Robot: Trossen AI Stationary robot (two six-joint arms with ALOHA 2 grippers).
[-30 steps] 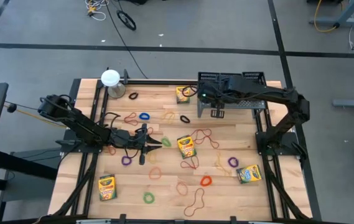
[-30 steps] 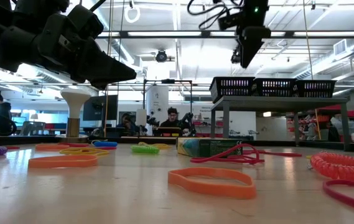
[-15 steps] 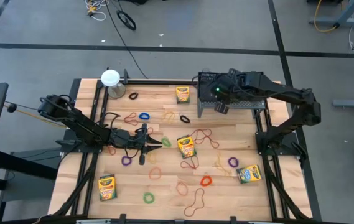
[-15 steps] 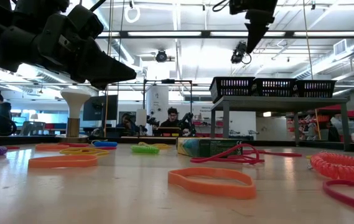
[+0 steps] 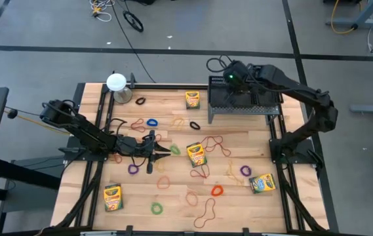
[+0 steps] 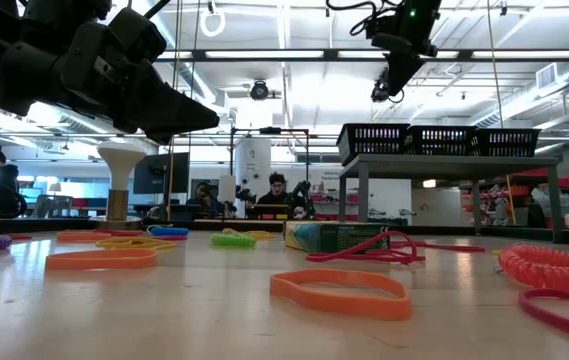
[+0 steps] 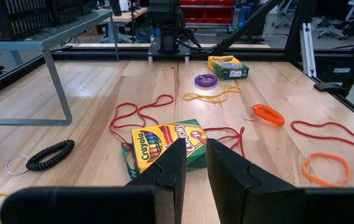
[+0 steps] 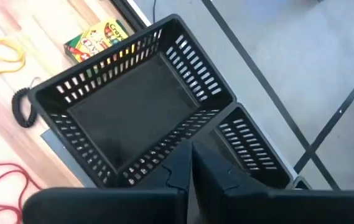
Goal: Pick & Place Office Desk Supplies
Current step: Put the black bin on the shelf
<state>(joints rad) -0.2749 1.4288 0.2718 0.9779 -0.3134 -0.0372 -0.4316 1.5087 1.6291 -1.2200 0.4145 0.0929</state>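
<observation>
On the wooden table [image 5: 238,141], the left gripper [image 5: 171,150] hangs low over the middle of the boards, its two dark fingers [image 7: 173,165] drawn narrow with only a slim gap between them and nothing in it. Just ahead of those fingertips lies a yellow-and-green crayon box [image 7: 167,142], beside a loose red band [image 7: 140,111] (a black coiled band [image 7: 50,155] rests off to one side of it). Behind this gripper and nearer the table's front edge sit a purple band [image 5: 133,169] and a second crayon box [image 5: 112,196]; beyond it, toward the back edge, stand a white round-topped object [image 5: 115,82], a blue band [image 5: 152,122] and a third crayon box [image 5: 193,99].

Farther right, the right gripper [image 5: 233,77] is raised above the black wire-mesh rack [image 5: 244,105] at the table's back right corner, its fingers [image 8: 180,165] pressed together and carrying nothing. Directly below it opens one bare rack compartment [image 8: 133,115]. Well away from this gripper, near the front right, lie an orange coiled band [image 5: 217,191] and a fourth crayon box [image 5: 262,183].
</observation>
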